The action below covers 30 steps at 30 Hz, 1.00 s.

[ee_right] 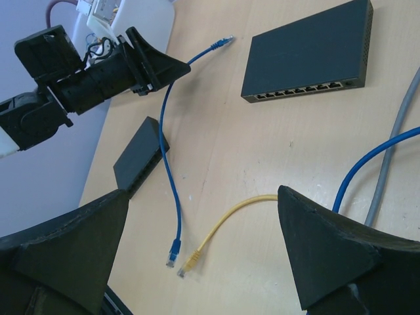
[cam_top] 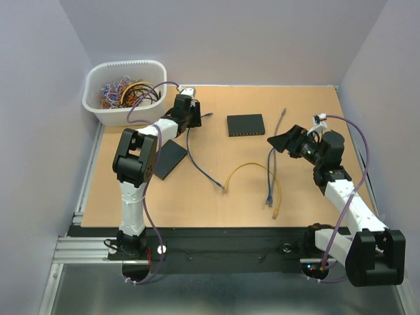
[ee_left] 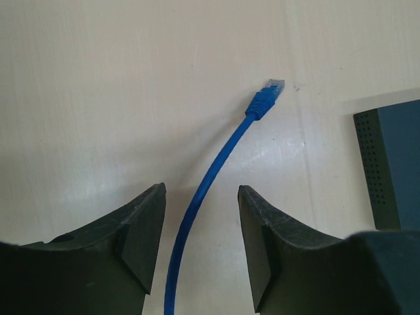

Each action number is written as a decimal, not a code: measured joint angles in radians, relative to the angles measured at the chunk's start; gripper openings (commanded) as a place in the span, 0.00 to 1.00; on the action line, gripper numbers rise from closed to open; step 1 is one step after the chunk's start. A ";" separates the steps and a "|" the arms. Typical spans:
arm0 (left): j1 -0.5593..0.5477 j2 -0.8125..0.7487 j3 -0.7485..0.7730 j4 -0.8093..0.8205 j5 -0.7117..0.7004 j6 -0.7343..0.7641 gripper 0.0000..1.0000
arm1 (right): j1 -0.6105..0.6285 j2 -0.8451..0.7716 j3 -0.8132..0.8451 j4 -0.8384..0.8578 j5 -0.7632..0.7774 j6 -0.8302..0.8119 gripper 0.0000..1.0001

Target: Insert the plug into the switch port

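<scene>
Plug [ee_left: 272,85], clear-tipped, on blue cable [ee_left: 210,170].

Location: flat on the bench [cam_top: 216,197], near the side wall of the switch [ee_left: 394,164] but apart from it; not in any port. The port row runs along the switch's near face, as the right wrist view shows, and the plug does not point at it.

Left gripper [ee_left: 200,197]: roughly half open, fingers astride the blue cable some way behind the plug, a gap showing on either side. Nothing held.

Right gripper [ee_right: 203,249]: spread to its widest, empty, off to the right of the switch and not touching it.

Hazards, as judged:
- Grip point. Closing where the jaws now stand would catch cord, not plug body. The free length ahead could droop or twist, so the tip misses the port.
- Approach. The plug must be swung round to the port face; a push from the present side would only meet the wall.
- Switch unbraced. It appears to sit loose on the bench, so insertion force may slide it instead of seating the plug.
- Latch orientation. It cannot be told from these views; upside down, the plug would jam.
- Trailing cable. It passes the second dark box [ee_right: 141,157] and ends just beside the yellow cable [ee_right: 223,223]. Lifting could drag or snag either.
</scene>
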 measured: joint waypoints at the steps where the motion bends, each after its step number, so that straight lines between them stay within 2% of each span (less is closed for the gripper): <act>1: 0.000 0.006 0.005 -0.006 -0.006 0.002 0.57 | 0.000 0.002 0.000 0.000 0.000 0.000 1.00; 3: 0.000 0.012 0.006 -0.018 -0.014 0.009 0.53 | 0.000 0.003 0.000 -0.002 0.000 0.000 1.00; 5: 0.000 0.014 0.007 -0.026 -0.014 0.013 0.43 | 0.000 0.004 0.000 -0.003 0.000 -0.003 1.00; 6: 0.000 0.014 0.008 -0.030 -0.014 0.018 0.37 | 0.000 0.005 0.000 -0.003 0.000 -0.004 1.00; 7: 0.000 0.015 0.008 -0.033 -0.014 0.019 0.25 | 0.000 0.008 0.000 -0.004 0.000 -0.005 1.00; 10: 0.000 0.016 0.008 -0.035 -0.001 0.026 0.00 | 0.000 0.018 0.000 -0.004 0.000 -0.007 1.00; 15: 0.000 0.015 -0.002 -0.028 0.026 0.027 0.00 | 0.000 0.042 0.000 -0.004 -0.003 -0.006 1.00; 19: -0.003 -0.054 -0.134 0.012 0.060 0.006 0.00 | 0.000 0.071 0.000 -0.003 -0.035 0.005 1.00; 24: -0.012 -0.308 -0.395 0.107 0.180 -0.074 0.00 | 0.001 0.107 0.000 0.113 -0.135 0.118 0.98; 27: -0.014 -0.446 -0.491 0.181 0.248 -0.137 0.00 | 0.013 0.140 0.000 0.266 -0.189 0.232 0.96; 30: -0.016 -0.568 -0.584 0.287 0.313 -0.211 0.00 | 0.061 0.177 0.003 0.367 -0.202 0.302 0.89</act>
